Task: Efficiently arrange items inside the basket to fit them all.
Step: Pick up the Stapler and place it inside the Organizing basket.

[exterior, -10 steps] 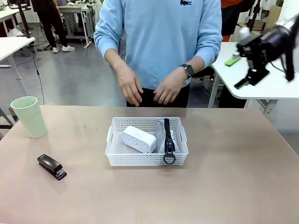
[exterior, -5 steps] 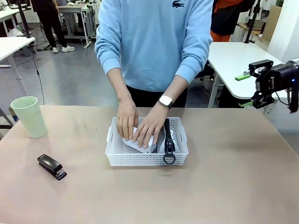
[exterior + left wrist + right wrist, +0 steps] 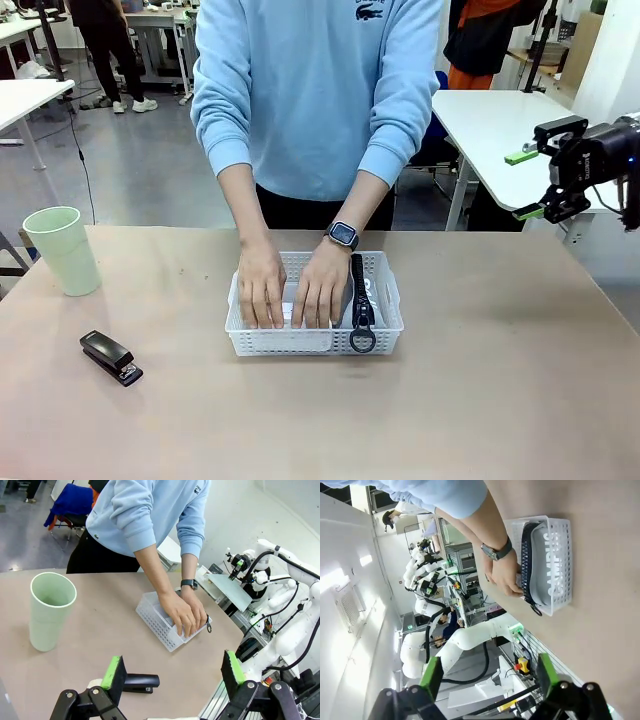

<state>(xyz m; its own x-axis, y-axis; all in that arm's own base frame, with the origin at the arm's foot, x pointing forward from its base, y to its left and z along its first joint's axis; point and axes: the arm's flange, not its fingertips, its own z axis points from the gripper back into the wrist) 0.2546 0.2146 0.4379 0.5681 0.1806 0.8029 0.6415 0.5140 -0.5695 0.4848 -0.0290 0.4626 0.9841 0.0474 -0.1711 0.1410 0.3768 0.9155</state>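
Note:
The white basket (image 3: 392,292) sits mid-table, and both of the person's hands (image 3: 262,292) press down inside its left half, covering the white box. The grey pouch (image 3: 551,565) with "CAMPUS" lettering fills the right half, its black strap (image 3: 359,296) hanging over the front rim. A pale green cup (image 3: 62,248) stands upright at the far left, with a black stapler (image 3: 111,357) in front of it. My right gripper (image 3: 528,185) hangs open above the table's right edge. My left gripper (image 3: 172,671) is open short of the stapler (image 3: 140,681), with the cup (image 3: 50,609) and basket (image 3: 159,625) beyond.
The person stands at the far edge of the table (image 3: 500,380), leaning over the basket. A white table (image 3: 490,120) lies behind my right arm. Bare tabletop stretches in front of the basket and to its right.
The person's hands came down into the basket and now lie flat over the white box. My right gripper dropped lower at the right edge. Cup and stapler have not moved.

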